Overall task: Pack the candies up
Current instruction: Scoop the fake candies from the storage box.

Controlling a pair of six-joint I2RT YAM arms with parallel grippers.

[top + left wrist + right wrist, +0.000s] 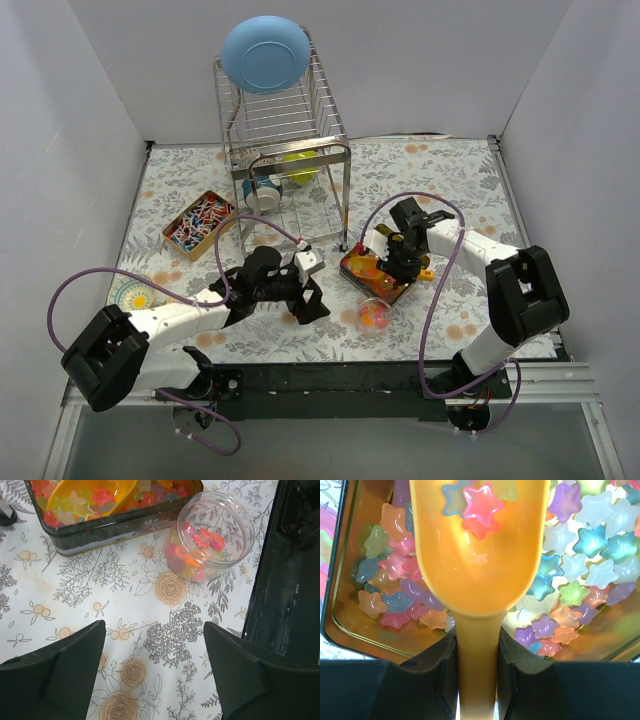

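Floral tablecloth (450,190) — right gripper (476,650) clamps scoop (477,575) (candies (480,505) inside).

scoop (479,570): glossy orange-yellow plastic, slightly translucent. candies (580,540): smooth, glossy, translucent, gel-like look. tin (100,532): dark shiny metal outside, mirror-gold inside. jar (235,515): clear smooth plastic. desk (150,595) cover: matt printed sheet, cloth or paper I can't tell. fingers (65,670) of my left hand (154,630): matt black plastic, faintly grainy. rack (300,110): bright polished wire metal. bowl (265,52): smooth blue, soft sheen.
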